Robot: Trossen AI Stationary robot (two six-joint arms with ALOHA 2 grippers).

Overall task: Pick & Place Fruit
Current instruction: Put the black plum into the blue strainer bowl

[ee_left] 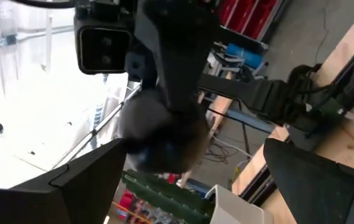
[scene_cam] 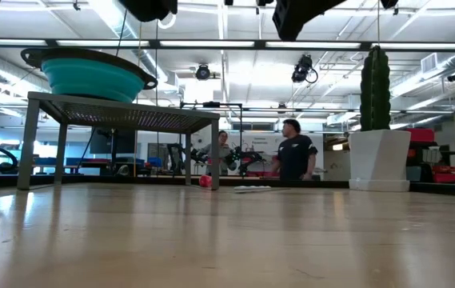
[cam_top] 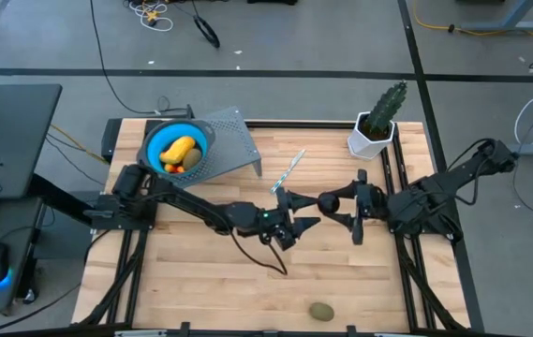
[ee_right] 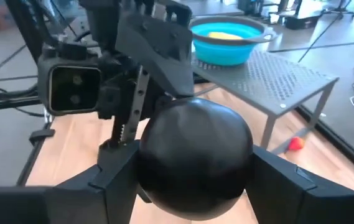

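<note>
The dark blackish round fruit (ee_right: 195,146) sits between the fingers of my right gripper (cam_top: 332,201), high over the table's middle. My left gripper (cam_top: 300,210) is open and points at it from the left. Its fingers (ee_left: 71,183) are spread wide in front of the fruit (ee_left: 158,134), and I see no touch. A blue bowl (cam_top: 180,148) on a grey perforated stand (cam_top: 233,145) holds the yellow-orange oval (cam_top: 178,150) and small orange pieces. One olive-green oval (cam_top: 320,311) lies near the table's near edge. A tiny reddish piece (ee_right: 295,144) lies by the stand's leg. My right gripper pinches the dark round fruit between its two fingers (ee_right: 117,171), one on each opposite side at its widest part (ee_right: 149,155). The fingers come in level from the table's right. The fruit is lifted clear of the table.
A green cactus in a white pot (cam_top: 377,126) stands at the far right corner. A thin pale striped stick (cam_top: 288,173) lies just beyond the grippers. A loose dark cable (cam_top: 261,257) hangs under the left arm. People show in the room behind the table (scene_cam: 295,152).
</note>
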